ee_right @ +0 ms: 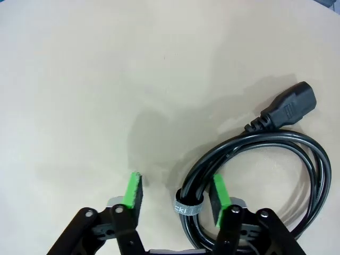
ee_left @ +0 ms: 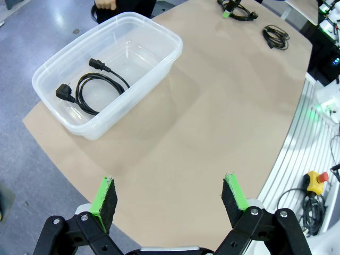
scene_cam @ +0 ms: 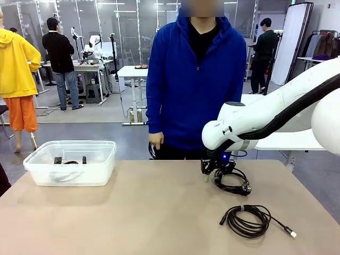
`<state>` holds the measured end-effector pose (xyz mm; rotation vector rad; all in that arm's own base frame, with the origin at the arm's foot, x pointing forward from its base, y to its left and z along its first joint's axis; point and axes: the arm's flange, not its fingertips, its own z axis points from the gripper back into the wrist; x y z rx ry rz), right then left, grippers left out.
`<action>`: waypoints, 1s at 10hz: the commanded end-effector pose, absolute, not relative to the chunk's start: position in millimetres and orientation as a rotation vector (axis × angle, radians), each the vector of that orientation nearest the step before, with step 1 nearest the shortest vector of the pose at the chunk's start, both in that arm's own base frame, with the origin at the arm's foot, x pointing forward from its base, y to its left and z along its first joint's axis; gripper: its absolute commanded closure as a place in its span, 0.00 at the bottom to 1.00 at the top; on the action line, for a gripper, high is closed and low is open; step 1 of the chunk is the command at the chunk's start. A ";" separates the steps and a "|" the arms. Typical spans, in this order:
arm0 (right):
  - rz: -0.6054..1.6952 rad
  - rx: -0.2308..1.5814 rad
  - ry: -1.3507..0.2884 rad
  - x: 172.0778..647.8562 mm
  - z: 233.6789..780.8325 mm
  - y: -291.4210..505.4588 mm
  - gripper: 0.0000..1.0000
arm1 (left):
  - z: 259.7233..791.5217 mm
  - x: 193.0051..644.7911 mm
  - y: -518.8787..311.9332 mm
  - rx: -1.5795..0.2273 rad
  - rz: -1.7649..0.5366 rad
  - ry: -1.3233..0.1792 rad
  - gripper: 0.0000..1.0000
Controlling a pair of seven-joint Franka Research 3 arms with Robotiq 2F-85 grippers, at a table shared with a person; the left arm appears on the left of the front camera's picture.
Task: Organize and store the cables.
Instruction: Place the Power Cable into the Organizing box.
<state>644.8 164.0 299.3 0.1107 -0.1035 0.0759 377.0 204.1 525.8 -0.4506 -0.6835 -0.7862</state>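
A coiled black power cable [scene_cam: 234, 182] lies on the table's right side, bound with a grey strap [ee_right: 188, 207]. My right gripper [scene_cam: 213, 173] is down over it. In the right wrist view the right gripper [ee_right: 175, 194] is open with the strapped part of the cable [ee_right: 249, 143] between the green pads. The left pad [ee_right: 133, 194] stands clear of the cord. A second coiled cable [scene_cam: 246, 219] lies nearer the front edge. Another cable [ee_left: 98, 87] rests inside the clear plastic box [ee_left: 175, 45]. My left gripper [ee_left: 170, 199] hangs open, high above the table's near side.
The box [scene_cam: 69, 143] stands at the table's left back. A person in a blue top [scene_cam: 186, 79] stands at the far edge, one hand [scene_cam: 156, 140] hanging by the side. Bare tabletop [scene_cam: 149, 212] stretches between box and cables.
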 end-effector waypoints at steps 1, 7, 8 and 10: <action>0.051 0.080 -0.090 647.8 297.5 170.2 1.00 | 527.0 375.0 203.2 -0.440 -0.789 -0.687 0.00; 0.031 0.019 -0.091 640.5 308.6 174.2 1.00 | 527.0 375.0 203.2 -0.440 -0.789 -0.687 0.00; 0.030 0.015 -0.107 637.1 322.6 174.4 1.00 | 527.0 375.0 203.2 -0.440 -0.789 -0.687 0.00; 0.018 0.025 -0.104 627.2 361.9 176.6 1.00 | 527.0 375.0 203.2 -0.440 -0.789 -0.687 0.00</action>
